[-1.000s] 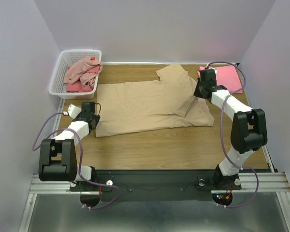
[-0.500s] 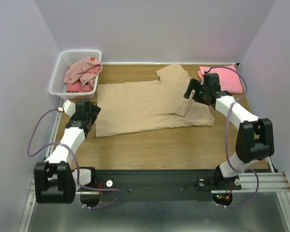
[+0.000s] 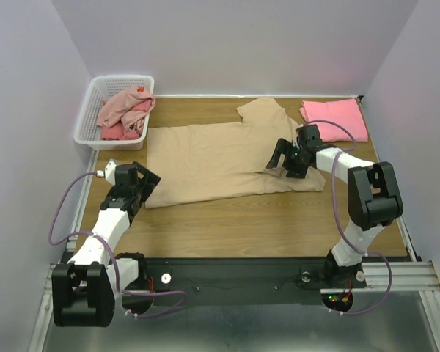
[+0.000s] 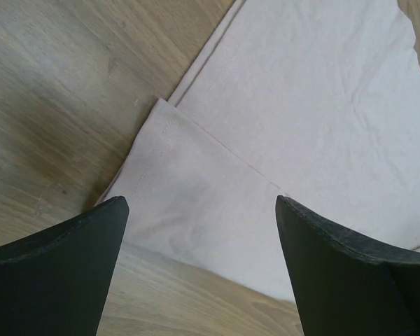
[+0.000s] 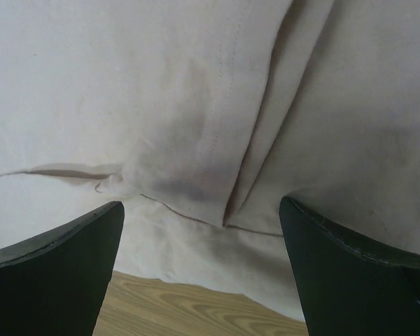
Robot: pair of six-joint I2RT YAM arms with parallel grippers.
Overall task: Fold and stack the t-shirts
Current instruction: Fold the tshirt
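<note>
Left arm [image 3: 108,218], right arm [image 3: 339,160]: white links, black joints, purple cables [image 3: 58,215]; matte black wedge fingers [image 4: 50,274].

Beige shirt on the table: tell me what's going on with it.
Two robot arms are working on the beige t-shirt, spread on the table. The left tool hovers open over its near-left hem corner; the right tool is open over the folded-in sleeve. Neither grips yet. One pink shirt lies folded at the far right; more shirts wait in the basket.
</note>
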